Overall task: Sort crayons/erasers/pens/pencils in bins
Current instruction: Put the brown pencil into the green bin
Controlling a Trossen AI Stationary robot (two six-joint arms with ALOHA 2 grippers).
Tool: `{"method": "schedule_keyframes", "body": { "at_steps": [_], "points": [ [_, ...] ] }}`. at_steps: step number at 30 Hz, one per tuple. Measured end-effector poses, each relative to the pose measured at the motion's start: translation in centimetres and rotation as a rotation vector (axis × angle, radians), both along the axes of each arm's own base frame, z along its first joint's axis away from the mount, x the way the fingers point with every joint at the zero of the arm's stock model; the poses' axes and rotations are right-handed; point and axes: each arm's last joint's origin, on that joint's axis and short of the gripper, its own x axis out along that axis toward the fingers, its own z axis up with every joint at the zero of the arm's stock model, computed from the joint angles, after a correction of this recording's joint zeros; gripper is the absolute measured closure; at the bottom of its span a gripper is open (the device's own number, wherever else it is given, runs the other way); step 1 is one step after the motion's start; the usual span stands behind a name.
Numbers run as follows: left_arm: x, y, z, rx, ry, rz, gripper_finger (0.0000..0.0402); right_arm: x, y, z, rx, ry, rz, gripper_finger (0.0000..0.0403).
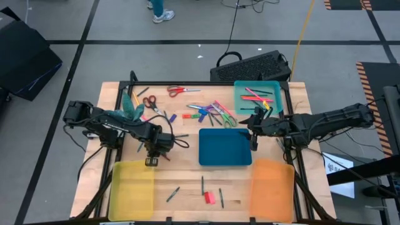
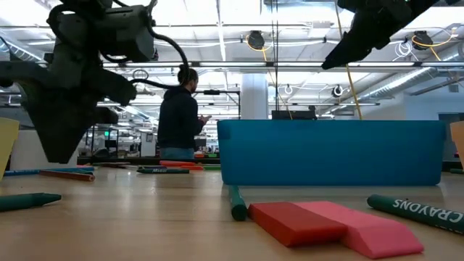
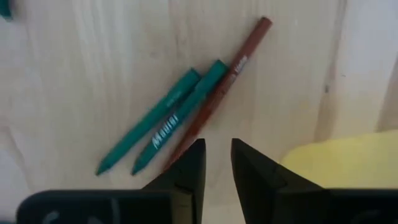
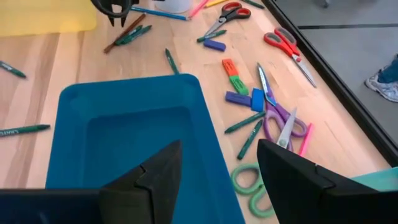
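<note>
Wooden bench (image 1: 187, 187), left gripper (image 1: 152, 161) nearly closed, empty, above green crayons (image 3: 161, 121) near yellow bin (image 1: 131, 187), right gripper (image 1: 253, 142) open over blue bin's (image 1: 225, 148) edge

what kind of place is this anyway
Probably a robotics lab in a big open-plan industrial hall: a wooden table on a frame, taped lines on the grey floor, exposed ceiling ducts and lights, and a person standing beyond the table.
</note>
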Motion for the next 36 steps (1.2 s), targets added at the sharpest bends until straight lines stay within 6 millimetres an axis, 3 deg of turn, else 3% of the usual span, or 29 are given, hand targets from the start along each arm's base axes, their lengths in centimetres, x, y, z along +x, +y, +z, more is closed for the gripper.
{"method": "schedule_keyframes", "body": {
  "at_steps": [8,18,36],
  "points": [
    [-0.3,0.2,-1.1,0.067,-0.001,-0.072,0.0325,0.2,0.0,-0.1,-0.001,0.001,0.003,0.0202],
    [0.8,0.2,-3.0,0.130,-0.018,-0.167,0.0325,0.2,0.0,-0.1,-0.001,0.001,0.003,0.0202],
    [1.6,0.6,-2.6,0.141,-0.077,-0.160,0.0325,0.3,0.0,0.0,-0.001,-0.008,0.005,0.0202]
  ]
}}
